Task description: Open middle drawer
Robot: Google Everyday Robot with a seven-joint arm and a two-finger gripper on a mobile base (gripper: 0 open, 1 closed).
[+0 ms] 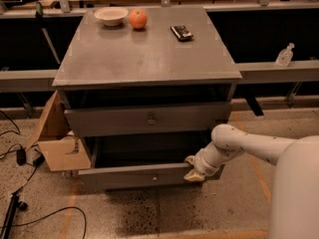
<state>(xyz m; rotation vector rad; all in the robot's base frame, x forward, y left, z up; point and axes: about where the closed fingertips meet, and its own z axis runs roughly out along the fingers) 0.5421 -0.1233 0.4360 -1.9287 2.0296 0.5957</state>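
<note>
The middle drawer (124, 177) stands pulled out toward the near side, under the top drawer (109, 121). The gripper (195, 170) sits at its front's right end; whether it grips, I cannot tell. Below the drawer the floor shows. A bowl (111, 15) and an orange (138, 19) sit far on the grey cabinet top (149, 54); the floor (149, 215) is speckled.
</note>
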